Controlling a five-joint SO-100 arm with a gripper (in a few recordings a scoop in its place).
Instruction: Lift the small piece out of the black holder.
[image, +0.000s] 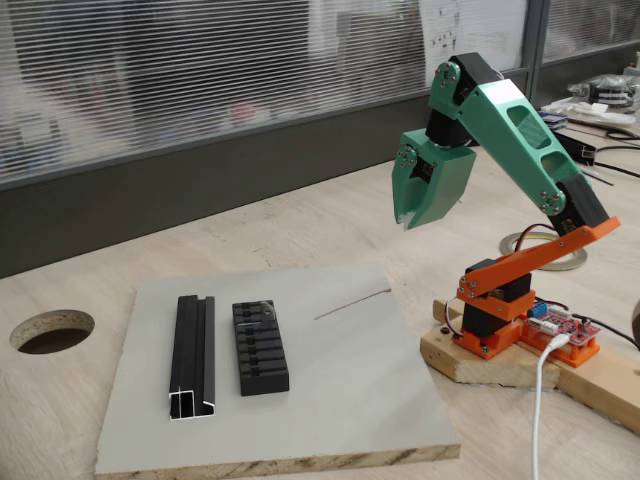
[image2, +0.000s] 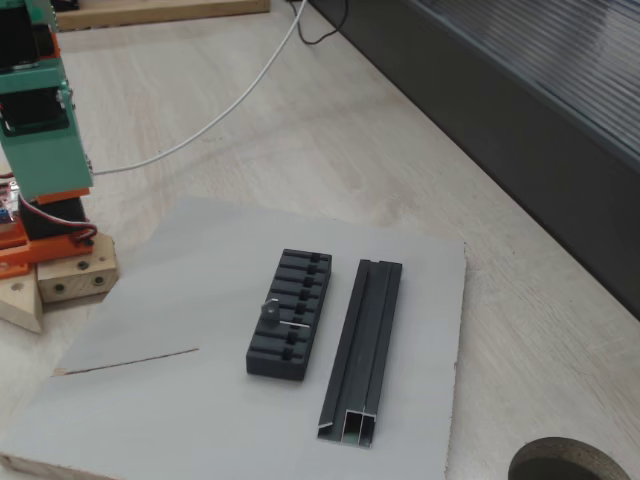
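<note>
We noted the wooden table (image: 330, 225) first, then the grey board (image: 330, 390) lying flat on it, which we judged served as a plain work surface that sets the dark parts off clearly. The green arm (image: 520, 135) stood on its orange base (image: 510, 310) beside the board, folded high, and its gripper (image: 418, 215) hung point-down in the air, well apart from the board's parts and holding nothing; whether the fingers were parted or closed we could not tell. On the board the black channel rail (image2: 362, 350) and the black holder (image2: 291, 313) lay side by side, near but apart, long axes parallel, we supposed for an easy reach from the base. A thin crack ran in the board's surface between holder and arm. The small piece (image2: 272, 309) sat in the holder, in a slot toward one end, the end farther from the camera in the fixed view that shows the arm whole. Its long axis seemed to run crosswise to the holder, along the slot, with one bent end standing up; its finer form was too small to read. We judged the lift not yet begun.
</note>
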